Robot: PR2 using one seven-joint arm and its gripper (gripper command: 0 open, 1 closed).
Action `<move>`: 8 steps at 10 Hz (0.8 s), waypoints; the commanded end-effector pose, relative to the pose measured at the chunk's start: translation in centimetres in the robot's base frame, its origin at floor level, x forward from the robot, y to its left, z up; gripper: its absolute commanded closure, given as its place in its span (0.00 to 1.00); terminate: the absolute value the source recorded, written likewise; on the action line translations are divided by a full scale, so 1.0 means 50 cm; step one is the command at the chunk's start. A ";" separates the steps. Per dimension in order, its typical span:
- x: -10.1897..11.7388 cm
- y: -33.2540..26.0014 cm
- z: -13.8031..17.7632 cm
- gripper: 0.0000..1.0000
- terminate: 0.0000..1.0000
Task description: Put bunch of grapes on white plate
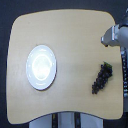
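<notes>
A round-cornered wooden table (70,60) fills the overhead exterior view, its pale tan top set against a dark floor. The white plate (41,67) sits on the table's half toward the exterior view's left, glossy, its raised rim catching the light and its shallow centre bare. Well apart from the plate, across an open stretch of tabletop toward the exterior view's right, lies the bunch of grapes (102,78), a dark, elongated cluster slanting from its short stem at the upper end down toward the table's near edge. The grapes rest flat on the wood, touching nothing else, close to the table's edge on that side. Farther from the plate again, and above the grapes in the picture, the robot's grey gripper (107,39) reaches in from the frame's edge over the table's corner. It is clear of the fruit, with bare wood between the two. The view is too blurred to tell whether its fingers are spread or closed; nothing can be seen held in them.
</notes>
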 end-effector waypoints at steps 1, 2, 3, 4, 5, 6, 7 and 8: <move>0.001 -0.001 -0.001 0.00 0.00; 0.008 -0.007 -0.013 0.00 0.00; 0.005 -0.012 -0.024 0.00 0.00; -0.016 -0.022 -0.042 0.00 0.00; -0.028 -0.033 -0.052 0.00 0.00; -0.047 -0.049 -0.066 0.00 0.00; -0.057 -0.061 -0.074 0.00 0.00; -0.062 -0.073 -0.083 0.00 0.00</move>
